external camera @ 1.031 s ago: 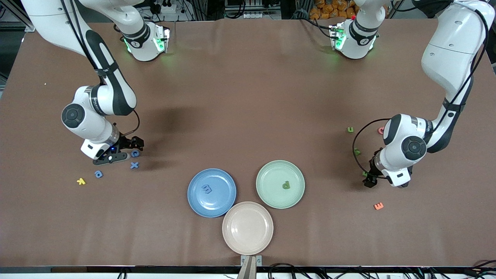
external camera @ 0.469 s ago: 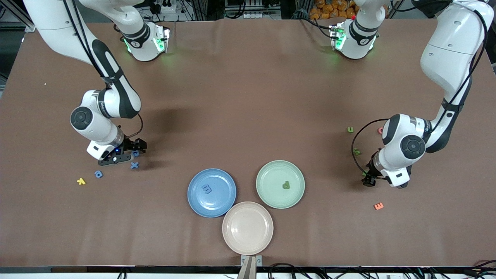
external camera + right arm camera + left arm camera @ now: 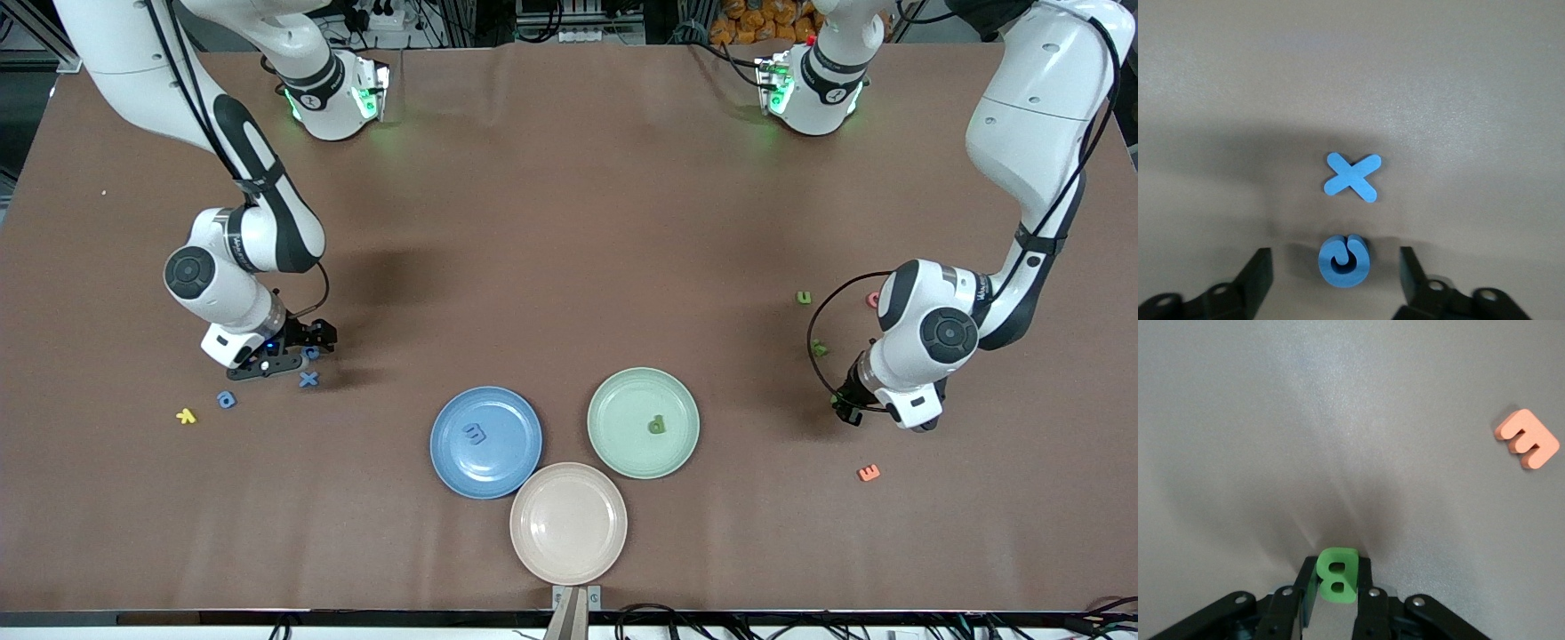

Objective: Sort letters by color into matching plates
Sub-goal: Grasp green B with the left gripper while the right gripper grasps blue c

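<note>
Both arms [image 3: 1022, 116] are glossy white with black joint bands. Black cables run along them. Green lights glow at the bases [image 3: 333, 98].

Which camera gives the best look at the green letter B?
The left wrist view: the green B sits large between the left gripper fingers. The front view hides it under that arm; the right wrist view misses it.

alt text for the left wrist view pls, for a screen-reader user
The left gripper has its two black fingers closed on a small green letter B that lies flat on the brown table. An orange letter E lies flat on the table farther off, apart from the gripper.
</note>
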`<state>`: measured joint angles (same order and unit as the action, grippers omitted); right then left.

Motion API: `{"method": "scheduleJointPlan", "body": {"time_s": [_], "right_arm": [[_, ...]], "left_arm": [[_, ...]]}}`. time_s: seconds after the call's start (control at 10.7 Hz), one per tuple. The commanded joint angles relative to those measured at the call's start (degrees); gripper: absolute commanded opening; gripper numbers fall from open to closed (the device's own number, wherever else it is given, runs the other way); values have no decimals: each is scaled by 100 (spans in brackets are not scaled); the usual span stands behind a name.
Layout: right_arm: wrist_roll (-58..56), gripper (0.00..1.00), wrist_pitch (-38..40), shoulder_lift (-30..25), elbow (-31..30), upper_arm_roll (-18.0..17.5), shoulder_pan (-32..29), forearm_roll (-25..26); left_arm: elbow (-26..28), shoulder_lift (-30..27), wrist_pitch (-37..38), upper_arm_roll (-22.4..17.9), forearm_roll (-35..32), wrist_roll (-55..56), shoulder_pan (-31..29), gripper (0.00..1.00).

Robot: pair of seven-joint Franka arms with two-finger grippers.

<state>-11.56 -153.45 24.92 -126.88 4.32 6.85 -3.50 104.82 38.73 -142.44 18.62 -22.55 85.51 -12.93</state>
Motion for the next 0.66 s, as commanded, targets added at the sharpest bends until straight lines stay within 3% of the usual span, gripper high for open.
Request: {"method": "scheduleJointPlan", "body": {"time_s": [0.0,0.28,0.56], "right_arm": [[32,71,-71,57,5,-19,-35,-63],[5,64,-71,83,5,-19,-35,-63],[-12,44,-71,92,14,-19,-35,-63]], "left_arm": [[38,-76,-38,63,-215,-78,-8,0],[-286,-41,-47,212,-128,9,456,0],[-463,-41,-73,369,47,-8,625,0]]}}
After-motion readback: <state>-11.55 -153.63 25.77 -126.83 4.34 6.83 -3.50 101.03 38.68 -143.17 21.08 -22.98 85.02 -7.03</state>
